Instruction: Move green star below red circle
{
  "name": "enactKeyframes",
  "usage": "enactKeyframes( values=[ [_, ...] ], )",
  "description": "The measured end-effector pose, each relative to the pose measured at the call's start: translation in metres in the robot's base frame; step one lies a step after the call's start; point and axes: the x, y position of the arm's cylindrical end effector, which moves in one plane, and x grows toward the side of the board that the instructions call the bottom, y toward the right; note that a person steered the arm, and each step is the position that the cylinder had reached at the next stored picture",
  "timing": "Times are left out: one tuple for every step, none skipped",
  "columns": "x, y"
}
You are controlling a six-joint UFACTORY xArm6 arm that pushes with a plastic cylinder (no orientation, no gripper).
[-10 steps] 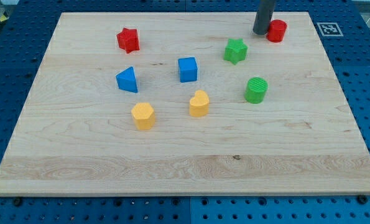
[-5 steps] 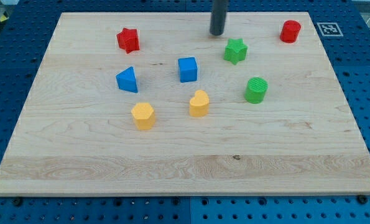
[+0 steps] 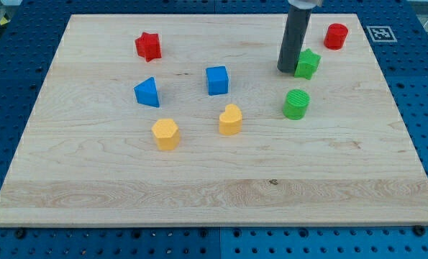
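The green star (image 3: pixel 308 63) lies on the wooden board (image 3: pixel 214 173) at the view's upper right. The red circle (image 3: pixel 336 35), a short red cylinder, stands above and to the right of the star, near the board's top right corner. My tip (image 3: pixel 286 70) is at the star's left side, touching or almost touching it. The rod rises straight up out of the view's top.
A green cylinder (image 3: pixel 296 103) stands just below the star. A blue cube (image 3: pixel 217 80), a blue triangle (image 3: pixel 147 92), a red star (image 3: pixel 148 46), a yellow heart (image 3: pixel 230 119) and a yellow hexagon (image 3: pixel 166 133) lie to the left.
My tip went left from the red circle, then came back right and down to the green star's left side. The green star has shifted to the right. The red circle shifted slightly right.
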Motion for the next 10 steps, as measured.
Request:
enactKeyframes(
  values=[
    [0.006, 0.018],
    [0.006, 0.042],
    [0.010, 0.059],
    [0.010, 0.076],
    [0.010, 0.084],
    [0.019, 0.097],
    [0.019, 0.103],
    [0.015, 0.103],
    [0.015, 0.107],
    [0.011, 0.107]
  ],
)
